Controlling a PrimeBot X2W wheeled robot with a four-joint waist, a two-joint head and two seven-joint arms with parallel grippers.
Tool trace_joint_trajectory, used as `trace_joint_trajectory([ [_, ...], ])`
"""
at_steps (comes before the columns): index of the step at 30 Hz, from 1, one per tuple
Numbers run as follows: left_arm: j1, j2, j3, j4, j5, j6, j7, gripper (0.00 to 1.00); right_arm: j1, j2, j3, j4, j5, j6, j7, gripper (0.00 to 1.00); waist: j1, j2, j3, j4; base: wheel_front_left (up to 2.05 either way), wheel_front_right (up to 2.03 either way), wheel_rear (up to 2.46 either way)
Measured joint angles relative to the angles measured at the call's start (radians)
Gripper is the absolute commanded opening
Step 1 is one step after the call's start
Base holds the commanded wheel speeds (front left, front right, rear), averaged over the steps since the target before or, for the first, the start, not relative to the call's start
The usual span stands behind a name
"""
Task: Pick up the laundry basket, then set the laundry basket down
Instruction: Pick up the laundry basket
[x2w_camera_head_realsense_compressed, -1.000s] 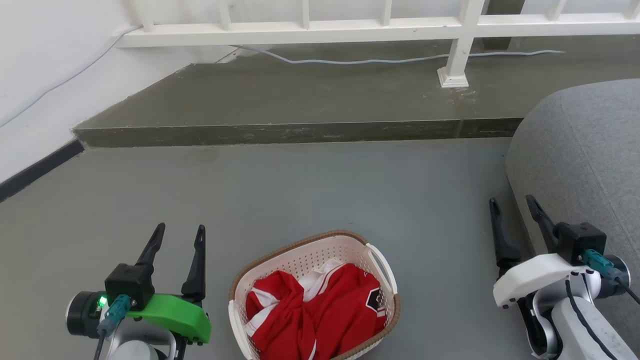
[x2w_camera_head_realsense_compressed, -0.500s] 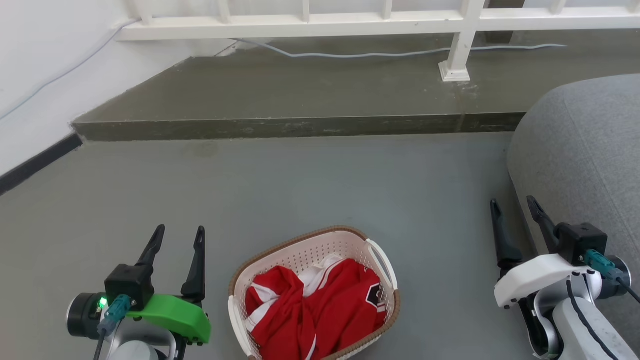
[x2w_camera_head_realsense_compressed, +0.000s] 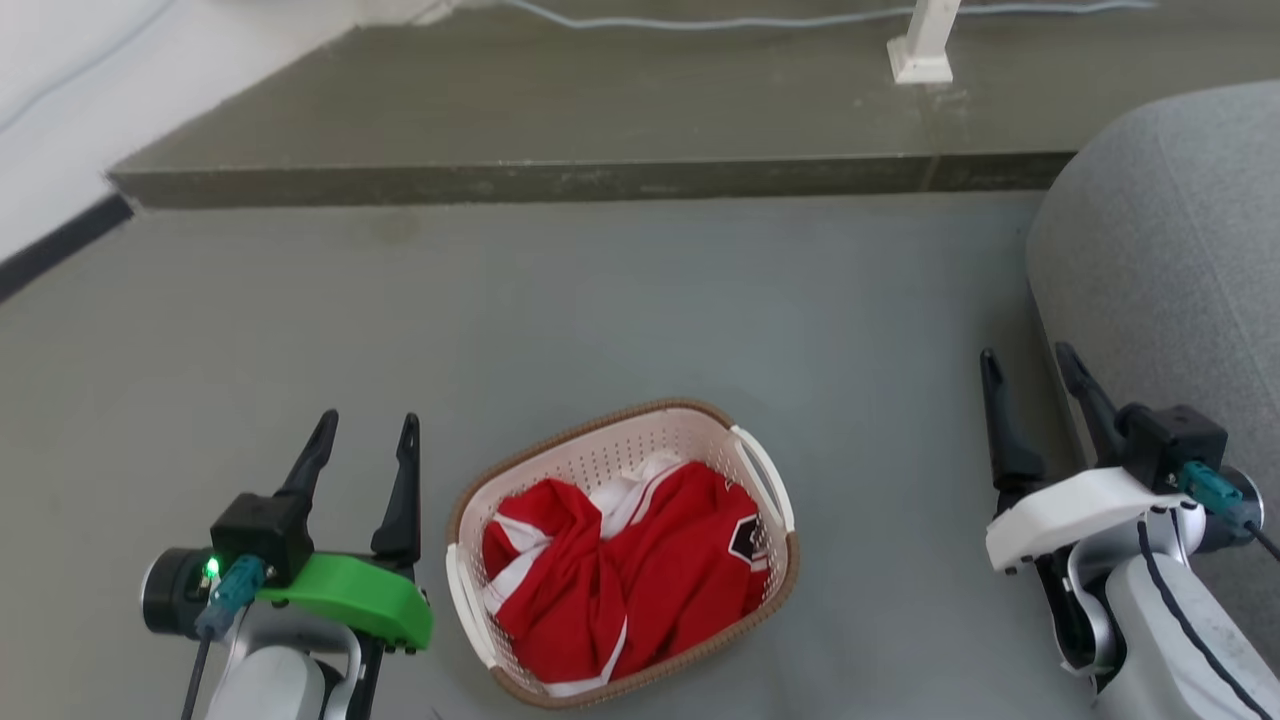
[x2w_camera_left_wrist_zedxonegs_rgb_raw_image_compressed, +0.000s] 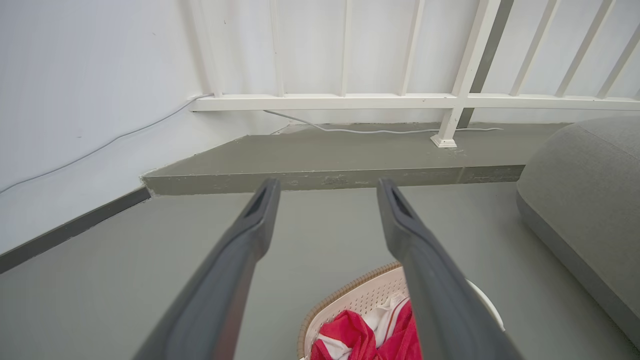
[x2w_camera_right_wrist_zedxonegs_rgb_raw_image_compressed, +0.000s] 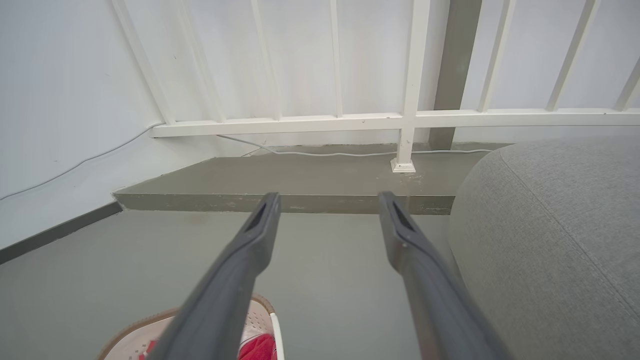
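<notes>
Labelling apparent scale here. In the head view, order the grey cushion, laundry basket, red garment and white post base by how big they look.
1. grey cushion, cut by the frame
2. laundry basket
3. red garment inside it
4. white post base, farther off

No word, number or brand can be read anywhere; the nearest thing to a sign is a dark hexagonal patch (x2w_camera_head_realsense_compressed: 747, 541) on the red garment (x2w_camera_head_realsense_compressed: 640, 600) in the laundry basket (x2w_camera_head_realsense_compressed: 590, 440), between the left gripper (x2w_camera_head_realsense_compressed: 368, 418) and the right gripper (x2w_camera_head_realsense_compressed: 1025, 353), perhaps a crest, too small to make out.
</notes>
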Motion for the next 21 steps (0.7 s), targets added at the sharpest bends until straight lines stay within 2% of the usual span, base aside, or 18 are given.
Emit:
trace_joint_trajectory([
  [11, -0.065, -0.012, -0.005, -0.002, 0.000, -0.006, 0.021, 1.00, -0.071, 0.016, -0.010, -0.029, -0.003, 0.000, -0.001, 1.00, 0.0000, 0.0000, 0.137, -0.007, 0.00, 0.00, 0.00],
  [21, -0.132, -0.021, -0.010, 0.052, -0.012, -0.018, 0.061, 1.00, -0.130, 0.024, -0.012, -0.050, -0.006, 0.006, -0.001, 1.00, 0.0000, 0.0000, 0.275, -0.022, 0.00, 0.00, 0.00],
])
